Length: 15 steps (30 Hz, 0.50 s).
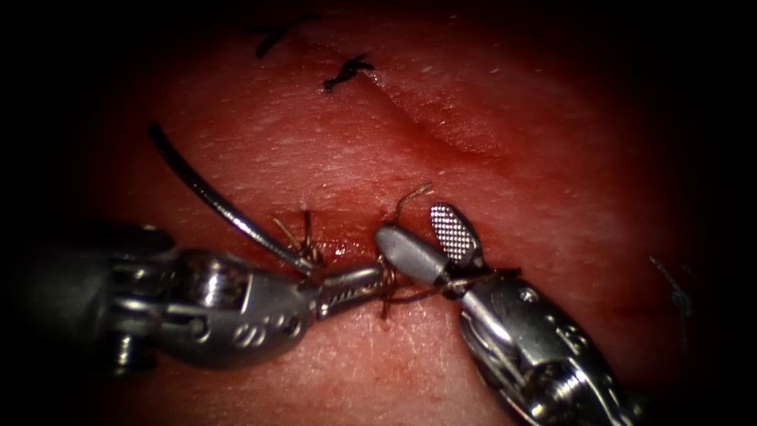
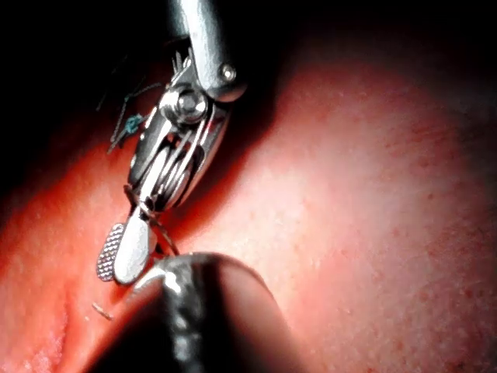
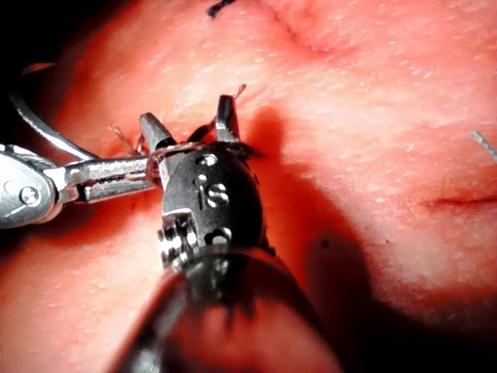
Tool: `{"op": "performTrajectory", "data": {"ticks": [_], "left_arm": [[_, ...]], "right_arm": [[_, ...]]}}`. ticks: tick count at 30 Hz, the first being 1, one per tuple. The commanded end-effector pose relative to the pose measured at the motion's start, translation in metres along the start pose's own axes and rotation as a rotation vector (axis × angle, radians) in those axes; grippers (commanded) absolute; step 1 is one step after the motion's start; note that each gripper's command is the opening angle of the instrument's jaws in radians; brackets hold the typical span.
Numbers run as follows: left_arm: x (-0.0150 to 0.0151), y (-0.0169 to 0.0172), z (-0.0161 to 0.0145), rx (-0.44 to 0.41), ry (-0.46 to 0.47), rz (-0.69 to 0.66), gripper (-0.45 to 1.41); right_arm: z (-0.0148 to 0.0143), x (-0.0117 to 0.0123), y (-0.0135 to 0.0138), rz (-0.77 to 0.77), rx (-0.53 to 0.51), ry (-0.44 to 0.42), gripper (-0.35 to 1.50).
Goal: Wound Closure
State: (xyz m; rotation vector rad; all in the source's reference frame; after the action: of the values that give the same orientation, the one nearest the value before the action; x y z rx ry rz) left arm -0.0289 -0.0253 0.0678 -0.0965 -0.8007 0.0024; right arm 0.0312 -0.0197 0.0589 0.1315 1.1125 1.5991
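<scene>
My left tool (image 1: 374, 278) comes in from the left with its jaws shut; the curved needle (image 1: 206, 192) meets them near its thread end and arcs up and left, free above the tissue (image 1: 505, 181). Brown thread (image 1: 394, 293) crosses the jaw tips and wraps around the base of my right tool (image 1: 412, 223), whose jaws stand open and hold nothing. A short thread tail (image 1: 412, 196) sticks up from the cut just beyond them. The right wrist view gives the open right tool (image 3: 189, 116), the left tool (image 3: 147, 167) and the needle (image 3: 35, 124). The right tool (image 2: 116, 268) is in the left wrist view.
Two dark tied stitches (image 1: 347, 71) (image 1: 272, 35) sit farther up the cut (image 1: 441, 130). Short cut thread ends (image 1: 296, 237) stand beside the left tool's jaws. A bluish knotted stitch sits in the tissue at far right. Red fluid wets the cut.
</scene>
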Motion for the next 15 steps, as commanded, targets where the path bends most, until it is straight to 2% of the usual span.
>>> {"op": "performTrajectory", "data": {"ticks": [1, 4, 8, 12, 15], "left_arm": [[-0.0002, 0.0001, 0.0008, -0.001, -0.001, 0.000, -0.45], [-0.0005, 0.0006, 0.0009, 0.000, -0.001, -0.005, -0.45], [-0.0007, 0.0009, 0.0012, -0.002, 0.000, -0.008, -0.45], [-0.0007, 0.0012, 0.0015, -0.003, 0.001, -0.009, -0.45], [-0.0006, 0.0012, 0.0015, -0.002, 0.000, -0.008, -0.45]], "right_arm": [[0.0010, 0.0001, -0.0002, 0.016, -0.003, 0.004, 0.98], [0.0018, 0.0002, 0.0003, 0.092, -0.024, 0.015, 0.86], [0.0033, 0.0002, 0.0011, 0.183, -0.038, -0.018, 0.88], [0.0046, -0.0018, 0.0026, 0.241, -0.045, -0.074, 0.84], [0.0052, -0.0025, 0.0035, 0.267, -0.034, -0.077, 0.84]]}}
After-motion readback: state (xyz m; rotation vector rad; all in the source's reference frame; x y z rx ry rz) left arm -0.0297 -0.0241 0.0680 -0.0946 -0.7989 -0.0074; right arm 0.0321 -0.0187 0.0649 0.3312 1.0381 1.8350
